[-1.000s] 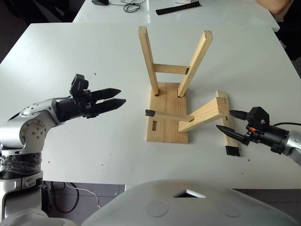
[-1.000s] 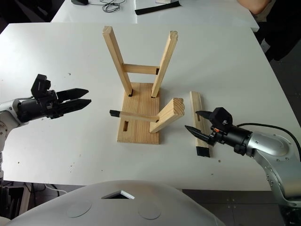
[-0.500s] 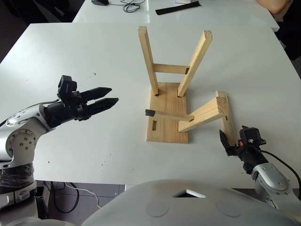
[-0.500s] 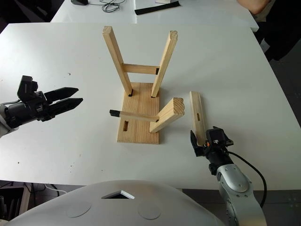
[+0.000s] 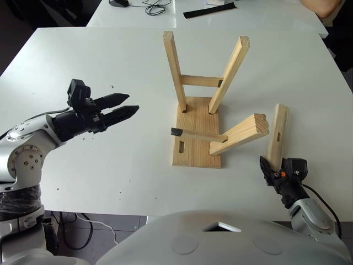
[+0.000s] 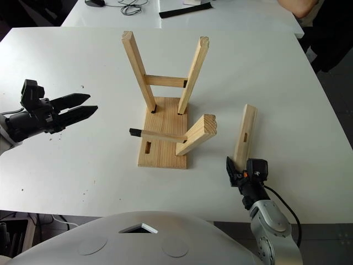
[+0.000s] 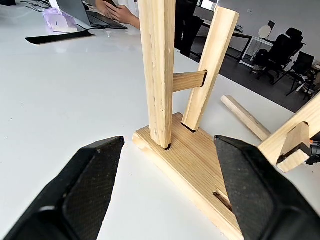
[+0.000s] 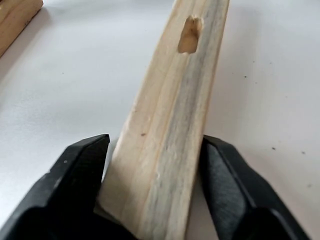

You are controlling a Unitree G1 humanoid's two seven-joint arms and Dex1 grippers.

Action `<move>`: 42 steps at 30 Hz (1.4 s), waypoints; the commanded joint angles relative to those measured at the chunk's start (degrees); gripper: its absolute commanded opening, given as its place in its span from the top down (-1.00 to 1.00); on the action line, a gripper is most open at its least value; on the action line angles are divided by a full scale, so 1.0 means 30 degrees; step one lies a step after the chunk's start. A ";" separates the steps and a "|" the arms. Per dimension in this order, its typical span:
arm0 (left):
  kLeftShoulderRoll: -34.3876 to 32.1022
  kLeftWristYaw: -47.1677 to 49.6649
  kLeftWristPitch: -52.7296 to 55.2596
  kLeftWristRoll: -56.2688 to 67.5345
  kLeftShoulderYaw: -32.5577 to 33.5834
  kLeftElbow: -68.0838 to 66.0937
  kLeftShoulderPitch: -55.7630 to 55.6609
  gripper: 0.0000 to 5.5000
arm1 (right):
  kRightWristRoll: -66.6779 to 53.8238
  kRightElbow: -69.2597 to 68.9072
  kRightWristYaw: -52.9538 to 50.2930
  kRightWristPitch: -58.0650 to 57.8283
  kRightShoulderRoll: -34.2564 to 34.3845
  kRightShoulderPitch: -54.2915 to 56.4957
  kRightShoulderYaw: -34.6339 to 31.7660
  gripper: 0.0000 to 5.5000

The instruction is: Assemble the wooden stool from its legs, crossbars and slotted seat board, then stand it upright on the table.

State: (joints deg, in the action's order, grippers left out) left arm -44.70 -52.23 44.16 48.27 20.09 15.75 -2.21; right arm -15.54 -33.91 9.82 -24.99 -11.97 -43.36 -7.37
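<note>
Assembly is judged roughly half complete. The seat board (image 5: 196, 152) lies flat on the bench (image 5: 83, 55), with two upright legs (image 5: 174, 70) seated in its far slots and joined by a crossbar (image 5: 199, 80). The near slot that shows is unfilled. A third leg (image 5: 240, 134), fitted with a second crossbar (image 5: 198, 135), stands up from the board's near right slot, inserted. The fourth leg (image 5: 276, 136) lies right of the board, apart from it, with its near end clamped between the fingers of the right gripper (image 5: 269, 170). The left gripper (image 5: 124, 105) hangs above the bench well left of the board, fingers parted, holding nothing. Left to do: join the fourth leg to the second crossbar, seat that leg, then turn the stool upright.
</note>
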 commanded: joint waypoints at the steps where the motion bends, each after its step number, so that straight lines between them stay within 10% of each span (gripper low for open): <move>1: 0.0043 0.1051 0.0438 0.0370 0.0240 0.0049 -0.1460 -0.21 | 0.0649 0.1360 -0.0095 -0.0855 -0.0334 0.0326 0.0140 0.13; 13: 0.0079 0.2678 0.0332 0.0246 0.0410 -0.0166 -0.2826 -0.21 | 0.0853 0.2154 0.0473 -0.0130 -0.1304 0.2694 -0.1117 0.26; 25: 0.3048 0.7810 0.3911 0.3958 -0.1192 -0.1210 -1.3636 -0.21 | -0.6726 0.1696 0.3667 -0.1551 -0.6698 1.3590 -0.7530 0.26; 33: 0.8088 0.8947 0.3919 0.6697 -0.2962 -0.1076 -1.6684 -0.21 | -1.5803 0.2429 0.8755 -0.6151 -1.0530 2.1659 -0.5485 0.26; 42: 0.8552 0.6778 0.4404 0.9795 -0.3531 -0.0253 -1.6596 -0.21 | -2.2321 0.4592 1.0788 -1.0173 -1.2140 2.4768 -0.4458 0.26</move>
State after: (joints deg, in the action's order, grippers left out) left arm -19.09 -30.18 57.03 76.05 10.34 13.37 -52.48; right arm -79.01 -20.94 40.98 -52.17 -46.62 29.47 -22.16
